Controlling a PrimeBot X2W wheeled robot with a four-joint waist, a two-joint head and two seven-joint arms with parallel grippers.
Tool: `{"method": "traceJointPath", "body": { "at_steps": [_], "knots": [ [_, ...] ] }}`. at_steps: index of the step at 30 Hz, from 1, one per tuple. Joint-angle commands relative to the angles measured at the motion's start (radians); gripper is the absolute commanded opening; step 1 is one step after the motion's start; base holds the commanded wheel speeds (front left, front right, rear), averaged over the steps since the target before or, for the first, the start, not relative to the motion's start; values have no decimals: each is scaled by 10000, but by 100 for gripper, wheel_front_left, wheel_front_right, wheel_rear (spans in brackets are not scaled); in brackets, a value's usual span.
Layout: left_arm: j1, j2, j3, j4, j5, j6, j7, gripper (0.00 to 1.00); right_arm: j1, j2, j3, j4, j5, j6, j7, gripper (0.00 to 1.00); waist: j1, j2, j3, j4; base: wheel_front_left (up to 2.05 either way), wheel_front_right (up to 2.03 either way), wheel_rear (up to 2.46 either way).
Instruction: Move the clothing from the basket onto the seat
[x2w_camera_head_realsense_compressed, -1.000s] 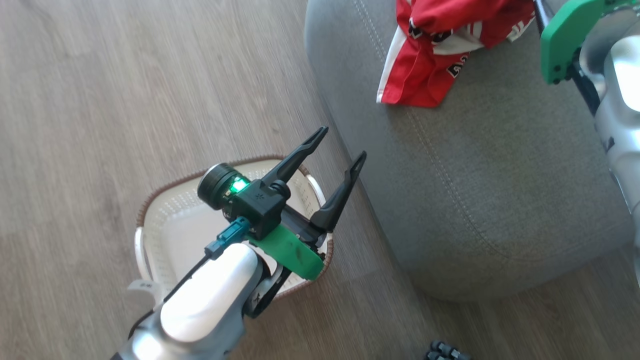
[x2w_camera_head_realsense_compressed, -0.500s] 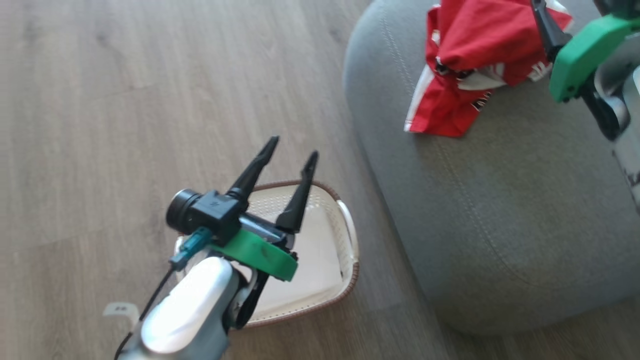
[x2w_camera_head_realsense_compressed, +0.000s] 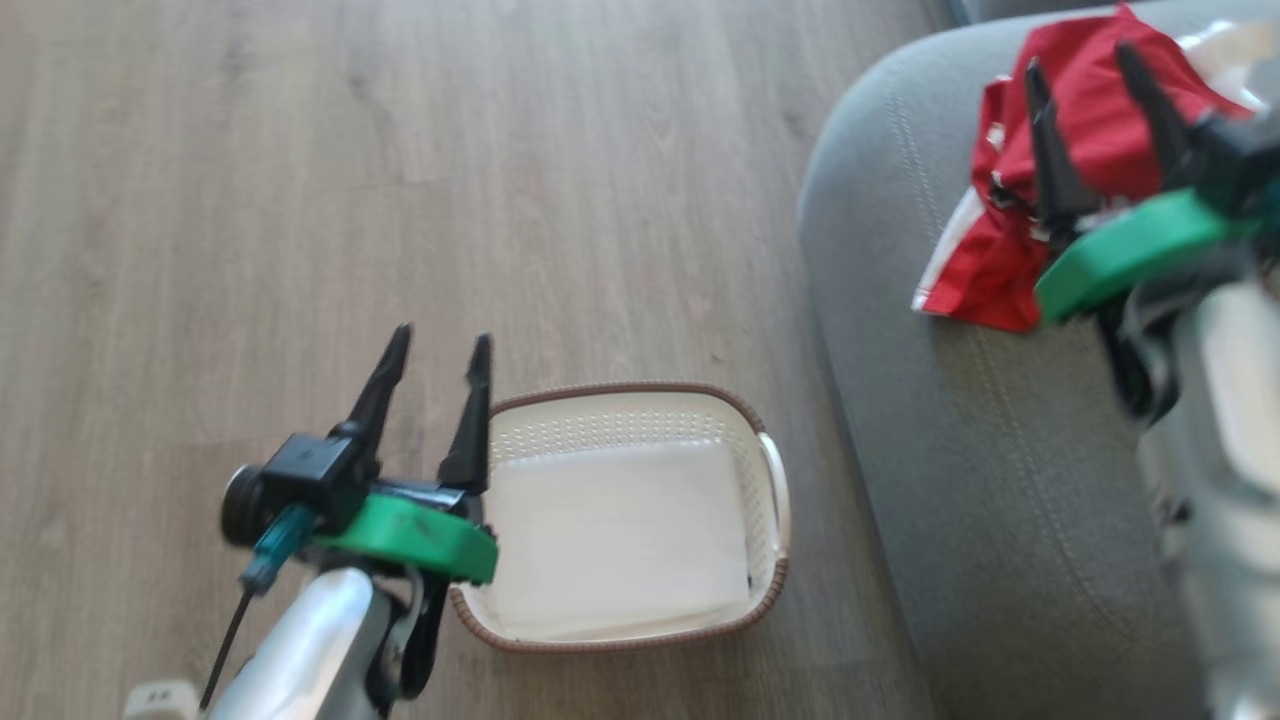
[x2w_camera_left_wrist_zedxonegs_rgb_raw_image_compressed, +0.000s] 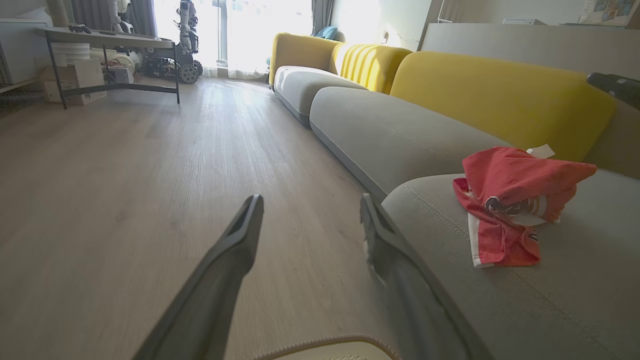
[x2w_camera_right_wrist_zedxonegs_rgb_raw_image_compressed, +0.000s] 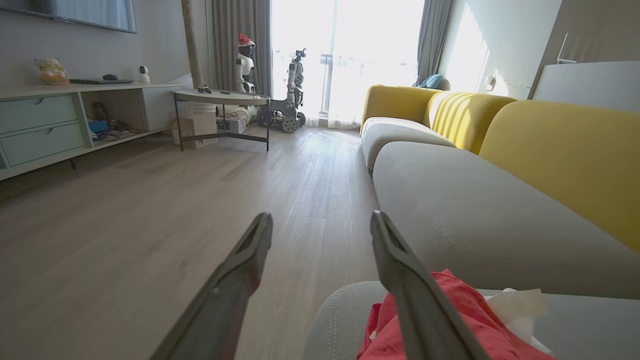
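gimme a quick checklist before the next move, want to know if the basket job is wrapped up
1. Basket emptied: ok, only its bare white floor shows.
2. Clothing on the seat: ok, bunched near the cushion's corner.
3. Both garments in that pile: cannot tell.
4. Left gripper free: ok, open, nothing between its fingers.
5. Right gripper free: ok, open over the pile.

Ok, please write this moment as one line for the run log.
basket: empty | clothing: on seat | left pincer: open, near basket | right pincer: open, over clothing
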Motion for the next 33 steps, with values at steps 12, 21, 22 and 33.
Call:
{"method": "traceJointPath", "body": {
  "at_steps": [12,21,22,33],
  "knots": [
    [1873,342,1799,-1180,428,448,-123,100,3717,2120,-1568,-3903,-2550,69,236,100,0,0,-712,960,0,0,0],
    [3106,384,2193,-1633,513,653,-123,100,5714,2225,-1450,-4819,-1670,69,378,100,0,0,-1212,1224,0,0,0],
    [3225,390,2208,-1655,514,665,-123,100,5853,2226,-1423,-4833,-1543,69,382,100,0,0,-1272,1233,0,0,0],
    [3845,425,2217,-1456,422,780,-120,100,6641,2228,-1140,-4609,-941,69,541,100,0,0,-1796,1227,0,0,0]
  ]
}}
